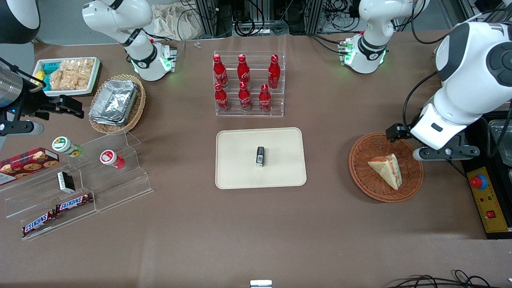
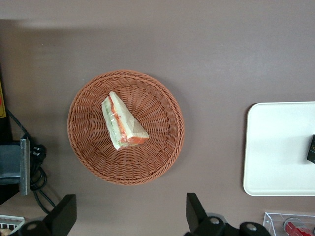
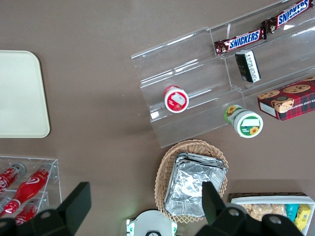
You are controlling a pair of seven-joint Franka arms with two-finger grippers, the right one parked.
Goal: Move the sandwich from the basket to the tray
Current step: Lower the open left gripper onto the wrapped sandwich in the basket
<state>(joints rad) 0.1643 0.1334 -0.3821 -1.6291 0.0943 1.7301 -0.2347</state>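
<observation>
Above the tabletop [image 2: 221,54], in the left wrist view, the left arm's tool [image 2: 130,219] hangs with its two dark fingers [image 2: 63,216] spread wide apart, gripping nothing. The round reddish-brown basket [image 2: 125,169] sits below the camera. The sandwich [image 2: 122,123] lies in it, a pale wedge with red-orange and green filling along one edge. It is well apart from the fingers. A corner of the beige tray [image 2: 275,157] shows beside the basket without touching it, and a small dark object [image 2: 311,149] rests on the tray.

In the front view the basket [image 1: 362,176] is at the working arm's end of the tabletop [image 1: 256,232], with the sandwich [image 1: 386,170] lying flat inside. One dark finger [image 1: 395,132] of the tool juts out from under the white arm, above the basket's rim on the side farther from the camera. The tray [image 1: 240,172] lies mid-table, near the basket, and carries only the small dark object [image 1: 260,156]. Farther from the camera than the tray stands a clear rack of red bottles [image 1: 244,84].

In the right wrist view, toward the parked arm's end, clear acrylic steps [image 3: 197,93] hold Snickers bars [image 3: 241,40] and two lidded cups [image 3: 176,98]. Beside them, an oval wicker basket holds foil containers [image 3: 194,184].
</observation>
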